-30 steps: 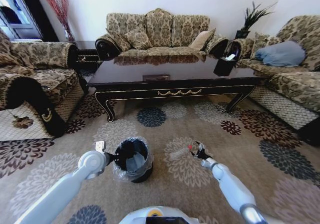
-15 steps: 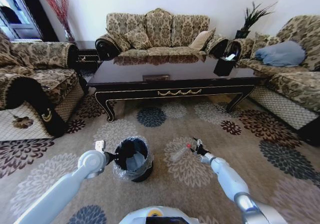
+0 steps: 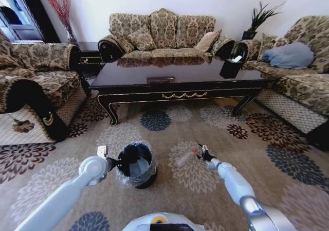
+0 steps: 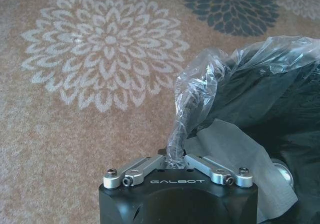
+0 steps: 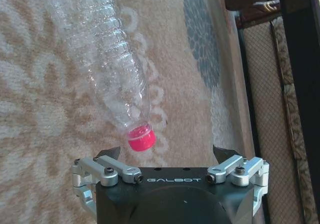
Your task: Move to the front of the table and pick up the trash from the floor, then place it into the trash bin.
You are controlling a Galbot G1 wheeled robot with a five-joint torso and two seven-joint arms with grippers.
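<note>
**Right pincer spread at the bottle's cap, left pincer pinching the bin liner**

The right pincer (image 3: 202, 153) sits low over the floor (image 3: 169, 125) with its fingers spread wide and nothing between them. The clear plastic bottle (image 3: 185, 158) lies on the carpet straight ahead of it, red cap (image 5: 140, 137) pointing at the pincer and close to its opening, nearer one finger than the other; the body stretches away from the pincer. I cannot tell whether the cap touches a finger.

The left pincer (image 3: 114, 163) is closed narrow on a bunched fold of the clear plastic bag (image 4: 186, 115) at the rim of the trash bin (image 3: 135, 164), which stands just beyond its fingertips. A pale sheet of paper (image 4: 235, 156) lies inside the bin.

The dark coffee table (image 3: 177, 82) stands well beyond both pincers, across the patterned carpet.
</note>
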